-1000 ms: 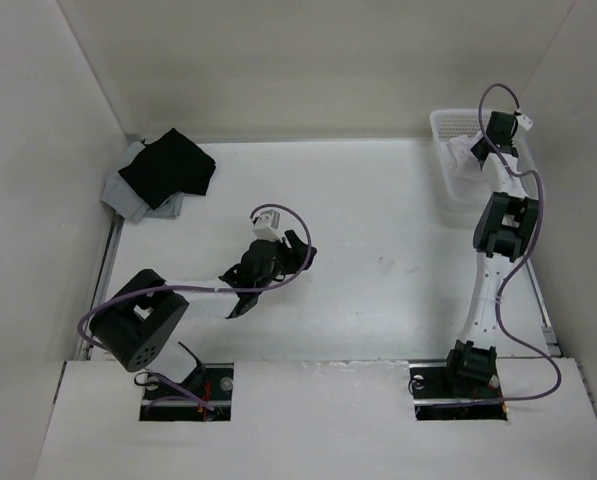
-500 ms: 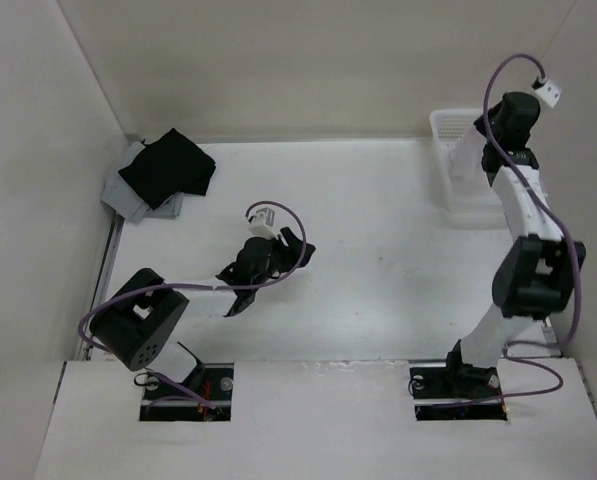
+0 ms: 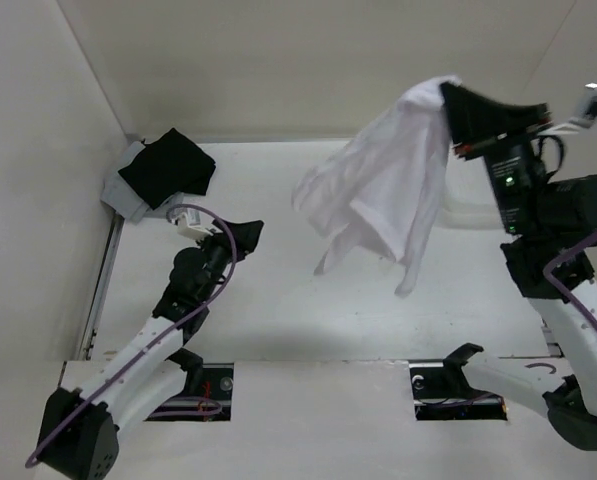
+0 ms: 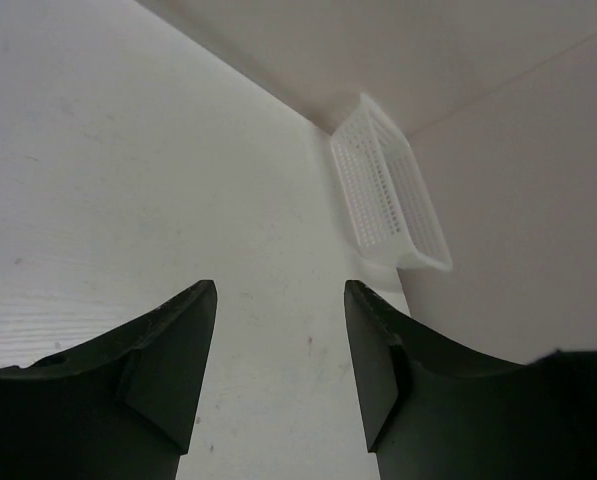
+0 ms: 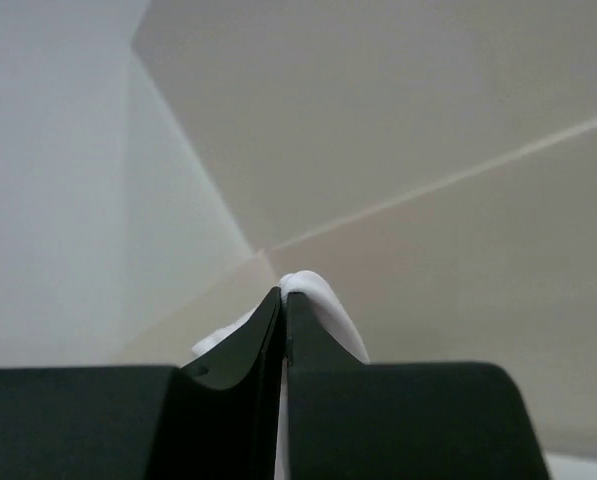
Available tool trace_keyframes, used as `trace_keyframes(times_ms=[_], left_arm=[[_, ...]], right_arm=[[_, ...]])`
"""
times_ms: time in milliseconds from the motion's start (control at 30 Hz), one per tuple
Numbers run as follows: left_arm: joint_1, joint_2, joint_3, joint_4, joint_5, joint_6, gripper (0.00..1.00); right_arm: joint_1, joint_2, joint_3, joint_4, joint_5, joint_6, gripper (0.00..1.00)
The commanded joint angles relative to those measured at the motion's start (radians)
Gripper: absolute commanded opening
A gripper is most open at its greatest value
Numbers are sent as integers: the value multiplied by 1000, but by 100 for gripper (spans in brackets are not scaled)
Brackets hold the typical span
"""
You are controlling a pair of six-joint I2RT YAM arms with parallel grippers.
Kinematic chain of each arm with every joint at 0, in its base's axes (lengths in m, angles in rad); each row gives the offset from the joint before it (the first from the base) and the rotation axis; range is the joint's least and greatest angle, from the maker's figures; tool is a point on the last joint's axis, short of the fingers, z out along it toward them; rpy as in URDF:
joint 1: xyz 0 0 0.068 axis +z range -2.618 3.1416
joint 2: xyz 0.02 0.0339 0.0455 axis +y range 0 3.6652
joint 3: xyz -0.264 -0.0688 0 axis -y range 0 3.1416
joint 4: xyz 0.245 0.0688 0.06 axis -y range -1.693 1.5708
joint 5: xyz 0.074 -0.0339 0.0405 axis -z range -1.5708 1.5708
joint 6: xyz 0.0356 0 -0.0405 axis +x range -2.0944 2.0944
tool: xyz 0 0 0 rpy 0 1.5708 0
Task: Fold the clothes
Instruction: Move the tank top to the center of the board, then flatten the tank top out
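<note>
While your right gripper (image 3: 448, 97) is raised high above the table (image 3: 308, 310), its jaws are clamped on a bunched fold of the clothes (image 3: 383, 185). The thin white garment hangs down from the fingertips and spreads away to the gripper's left. It hangs clear of the tabletop, with two loose ends dangling lowest beneath it. From the right wrist camera you can see the two black fingers (image 5: 263, 335) pressed together, with a small hump of white fabric squeezed out just past their tips and only bare wall beyond them. Your left gripper (image 3: 240, 235) hovers over the table with its jaws spread wide and nothing between them. Its wrist view shows only bare white tabletop in the gap. The hanging garment is ahead of that gripper and off to its right, well apart from it. A white mesh basket (image 4: 388, 190) stands farther ahead and to the right of the left fingers, close to the corner where the walls meet. Beyond the left gripper and to its left, a black garment (image 3: 168, 165) lies on top of a grey cloth stack (image 3: 126, 195) in the far corner, apart from both grippers.
</note>
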Motion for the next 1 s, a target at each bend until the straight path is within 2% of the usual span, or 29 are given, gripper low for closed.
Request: trace_keyframes(times_ms=[0, 100, 167, 200, 267, 300, 333, 367, 467, 500, 600, 667, 700, 767, 800, 833, 900, 967], left_arm=[[117, -195, -55, -241, -3, -10, 52], [175, -225, -67, -311, 11, 1, 52], [208, -213, -69, -332, 26, 9, 52], [237, -187, -78, -332, 49, 10, 52], [260, -144, -81, -326, 66, 12, 52], [262, -124, -78, -326, 69, 15, 51], [251, -109, -72, -326, 68, 23, 51], [234, -93, -67, -326, 68, 36, 50], [148, -64, -55, -342, 43, 85, 49], [89, -47, -55, -355, 19, 104, 49], [-33, -6, -43, -392, -44, 119, 49], [-155, 59, -24, -404, -110, 133, 51], [-225, 126, -6, -392, -147, 142, 53], [-274, 204, 23, -380, -153, 145, 54], [-306, 290, 55, -366, -134, 155, 53], [-317, 322, 69, -359, -126, 156, 52], [-337, 410, 101, -328, -113, 162, 41], [-343, 457, 123, -300, -121, 165, 25]], right_arm=[[89, 9, -327, 22, 36, 115, 5], [93, 106, -571, 153, -8, 293, 5], [79, 192, -641, 216, -46, 370, 5], [44, 339, -675, 302, -86, 430, 6], [-13, 494, -646, 351, -126, 456, 9], [-85, 619, -582, 348, -151, 467, 13], [-114, 652, -557, 340, -160, 469, 17], [-160, 686, -517, 314, -162, 467, 24], [-193, 617, -537, 293, -139, 426, 39], [-185, 579, -561, 282, -114, 392, 43], [-115, 468, -682, 239, -27, 306, 47], [-46, 401, -805, 184, 42, 273, 39], [-1, 367, -877, 155, 71, 271, 30], [40, 332, -939, 132, 91, 279, 23], [113, 250, -1018, 60, 132, 292, 17], [125, 237, -1026, 46, 142, 295, 17], [201, 145, -1063, -45, 220, 323, 22], [251, 85, -1068, -124, 269, 337, 31]])
